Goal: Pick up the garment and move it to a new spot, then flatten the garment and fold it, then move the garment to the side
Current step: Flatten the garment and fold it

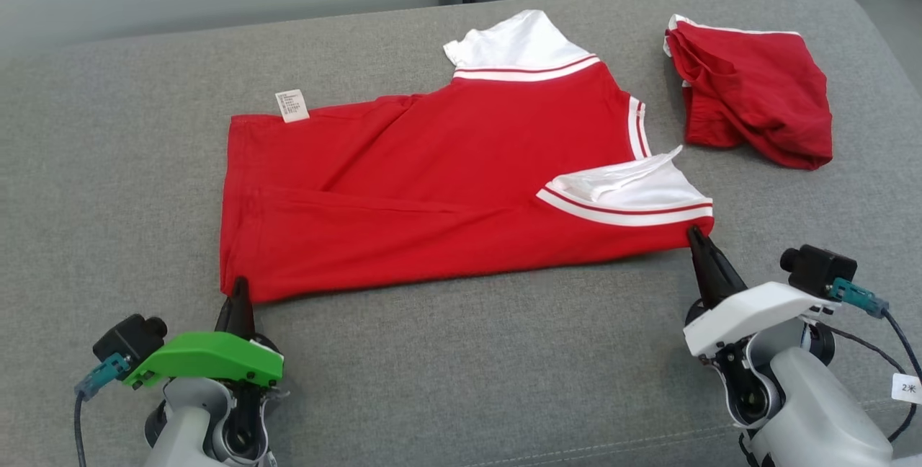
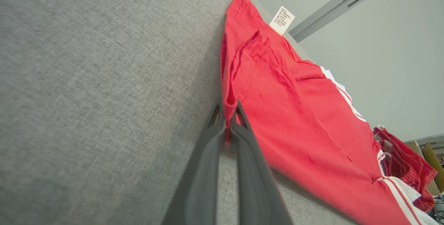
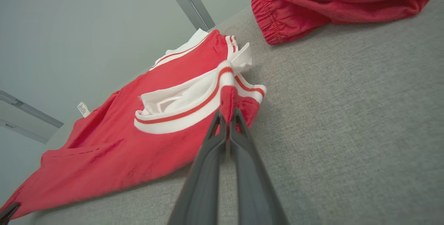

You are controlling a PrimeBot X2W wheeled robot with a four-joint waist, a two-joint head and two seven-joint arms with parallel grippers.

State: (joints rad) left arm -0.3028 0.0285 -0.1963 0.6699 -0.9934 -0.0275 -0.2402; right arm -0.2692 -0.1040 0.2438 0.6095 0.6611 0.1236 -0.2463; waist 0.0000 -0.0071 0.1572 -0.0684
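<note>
Garment (image 1: 446, 193) spread on grey cushion (image 1: 108, 164); left gripper (image 1: 240, 285) pinching its hem corner, right gripper (image 1: 694, 233) pinching its sleeve-side corner; red shorts (image 1: 749, 92) apart, off its collar end

garment (image 1: 446, 186): red T-shirt, white sleeves, red-and-white striped trim | state: spread fairly flat, creased, near sleeve turned onto the body (care label (image 1: 292, 105) sticks out at far hem corner) | pose: hem left, sleeves right | place: grey padded surface (image 1: 432, 366)
</note>
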